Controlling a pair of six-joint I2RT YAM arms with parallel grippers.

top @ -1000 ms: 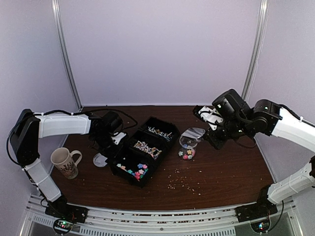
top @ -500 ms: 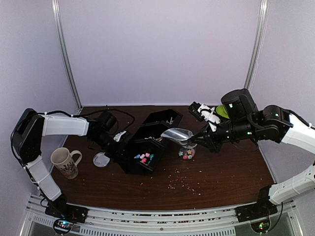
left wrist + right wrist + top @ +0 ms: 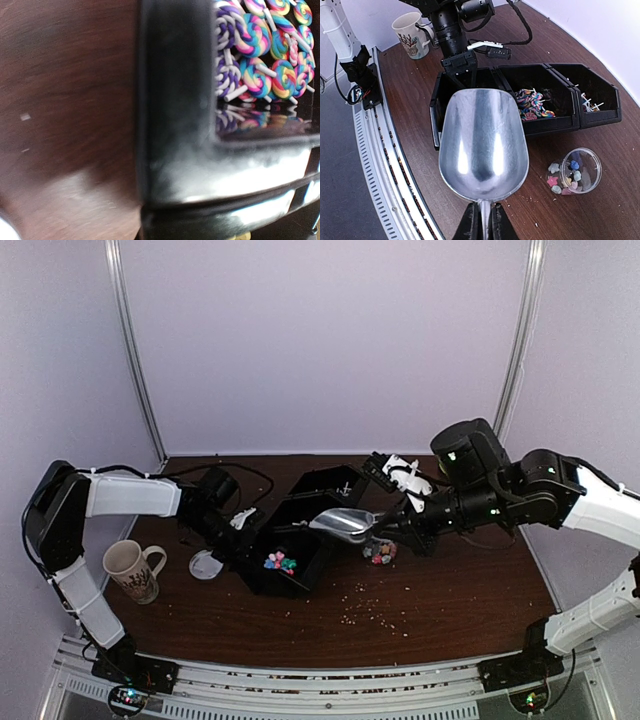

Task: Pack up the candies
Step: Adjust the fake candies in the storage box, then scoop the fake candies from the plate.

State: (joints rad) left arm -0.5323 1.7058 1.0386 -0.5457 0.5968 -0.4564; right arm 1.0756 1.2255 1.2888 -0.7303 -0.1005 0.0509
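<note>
At the table's left edge stands a cream patterned ceramic mug [image 3: 130, 570], with a small white round disc [image 3: 203, 563] lying flat just beside it. Next, the left gripper [image 3: 462, 70] is clamped tight on a wall of the black three-compartment plastic tray [image 3: 305, 575] — chunky pastel candies [image 3: 278, 562] sit in its near compartment, rainbow swirl lollipops [image 3: 260, 50] in the middle one. At the tray's right side hangs an empty silver metal scoop [image 3: 482, 137], its handle pinched by the closed right gripper [image 3: 481, 222]. Below it, a clear plastic cup [image 3: 590, 172] holds more candies — tiny crumbs lie on the table beside it.
</note>
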